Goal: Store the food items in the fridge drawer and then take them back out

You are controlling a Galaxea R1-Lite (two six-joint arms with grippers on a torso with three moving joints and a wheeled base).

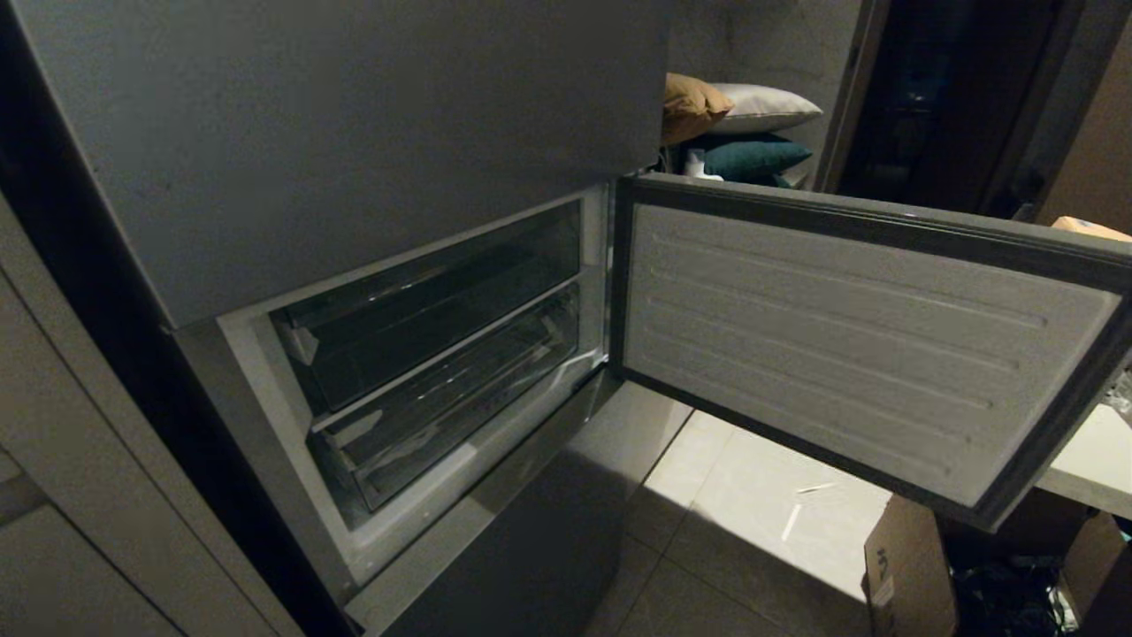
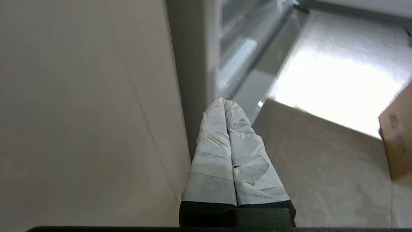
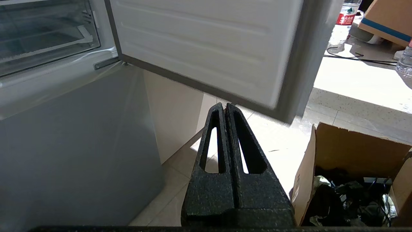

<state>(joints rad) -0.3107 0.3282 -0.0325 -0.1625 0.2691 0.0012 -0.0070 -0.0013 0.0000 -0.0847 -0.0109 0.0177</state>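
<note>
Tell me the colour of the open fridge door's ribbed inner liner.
White, framed by a dark grey gasket; the ribbed inner liner shows best in the head view.

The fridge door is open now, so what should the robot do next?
Probably bring the left claw up to the upper fridge drawer and pull it out. Both drawers sit pushed in behind the open door, the claws are shut and empty, and no food is visible.
</note>
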